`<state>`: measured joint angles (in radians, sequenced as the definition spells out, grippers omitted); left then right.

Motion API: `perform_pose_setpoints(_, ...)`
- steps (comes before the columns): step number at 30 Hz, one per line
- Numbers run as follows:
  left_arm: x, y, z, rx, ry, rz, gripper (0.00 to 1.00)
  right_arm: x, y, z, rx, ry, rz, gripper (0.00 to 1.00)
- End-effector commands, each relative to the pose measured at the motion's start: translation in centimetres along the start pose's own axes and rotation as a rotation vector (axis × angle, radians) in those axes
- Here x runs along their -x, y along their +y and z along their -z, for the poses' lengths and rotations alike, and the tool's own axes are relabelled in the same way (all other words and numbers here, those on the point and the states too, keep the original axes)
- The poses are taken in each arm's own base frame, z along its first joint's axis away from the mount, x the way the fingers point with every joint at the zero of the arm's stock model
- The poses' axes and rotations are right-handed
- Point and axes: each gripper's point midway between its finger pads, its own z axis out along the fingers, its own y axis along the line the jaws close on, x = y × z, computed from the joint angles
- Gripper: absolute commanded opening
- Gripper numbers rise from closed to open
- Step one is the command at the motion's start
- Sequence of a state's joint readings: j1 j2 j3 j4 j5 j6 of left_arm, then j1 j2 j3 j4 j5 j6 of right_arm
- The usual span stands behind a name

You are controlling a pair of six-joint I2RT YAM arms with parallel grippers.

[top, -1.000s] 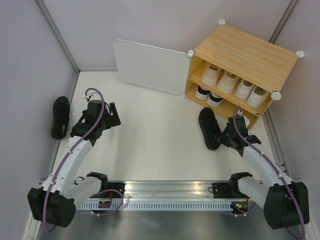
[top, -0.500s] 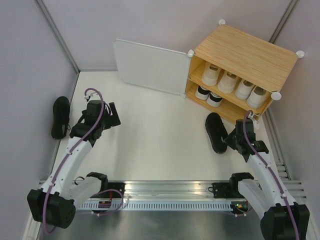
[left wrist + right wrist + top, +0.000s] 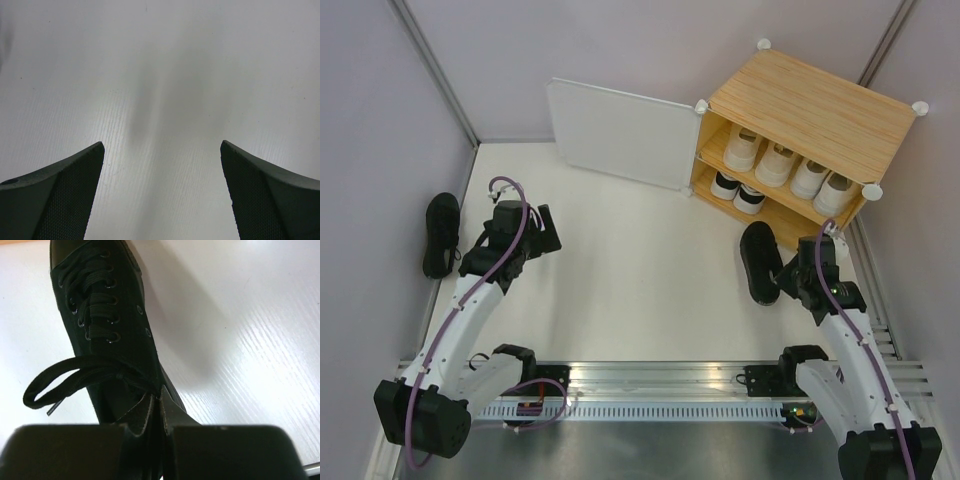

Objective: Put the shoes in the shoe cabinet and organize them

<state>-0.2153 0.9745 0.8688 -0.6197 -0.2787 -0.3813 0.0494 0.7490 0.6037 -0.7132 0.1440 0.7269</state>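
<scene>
The black shoe (image 3: 100, 315) runs near-to-far, toe toward the cabinet (image 3: 810, 110) (one lace loop loose); right gripper (image 3: 159, 400) pinches the side edge of its opening, left gripper (image 3: 162, 145) spread.

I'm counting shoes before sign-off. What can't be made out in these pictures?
Top view: right part of the lower shelf of the shoe cabinet, hidden under the upper shelf.
Right wrist view: heel of the black shoe, hidden by the right gripper; toe cut off at the top edge.
Left wrist view: shows only table.

Heel of black shoe (image 3: 102, 315) behind right end effector (image 3: 159, 402)
</scene>
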Motion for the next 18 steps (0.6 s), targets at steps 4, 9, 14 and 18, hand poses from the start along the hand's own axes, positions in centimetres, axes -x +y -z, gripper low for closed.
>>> perform_pose_setpoints(4, 0.9, -0.4, 0.4, -0.028, -0.028, -0.005, 1.0, -1.8, 0.4, -1.5, 0.064, 0.031, -0.028, 0.01)
perform_pose_setpoints(9, 0.7, -0.4, 0.3, -0.027, -0.021, -0.007, 1.0, -4.2, -0.4, -2.3, 0.068, 0.111, -0.004, 0.16)
perform_pose_setpoints(14, 0.7, -0.3, 0.2, -0.019, -0.019, -0.007, 1.0, -3.5, 0.1, -1.4, 0.09, 0.086, 0.002, 0.67)
perform_pose_setpoints(18, 0.6, -0.3, 0.2, -0.019, -0.019, -0.008, 1.0, -3.2, 0.1, -1.2, 0.085, 0.078, -0.001, 0.71)
